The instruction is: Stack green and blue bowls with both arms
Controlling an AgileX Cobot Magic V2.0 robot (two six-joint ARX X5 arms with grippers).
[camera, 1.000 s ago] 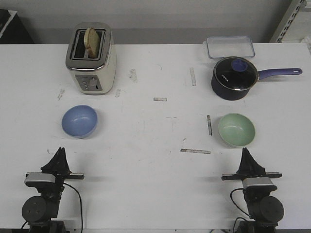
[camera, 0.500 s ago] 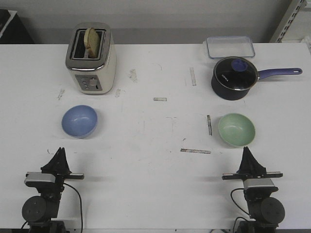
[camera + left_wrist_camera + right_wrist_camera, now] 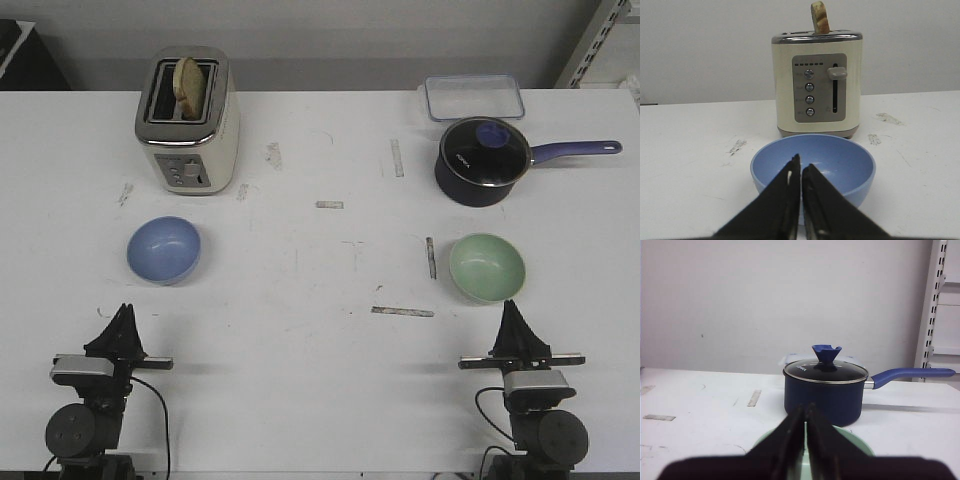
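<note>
The white table [image 3: 320, 380] fills most of the front view; its surface carries scuff marks and several short strips of worn tape. A plain pale grey wall [image 3: 330, 30] runs behind the far edge. White perforated shelving uprights [image 3: 935, 310] stand at the far right corner. A dark object [image 3: 20, 50] sits at the far left. Lighting is even and diffuse.

Blue bowl [image 3: 163, 250], green bowl [image 3: 486, 267], upright, apart
</note>
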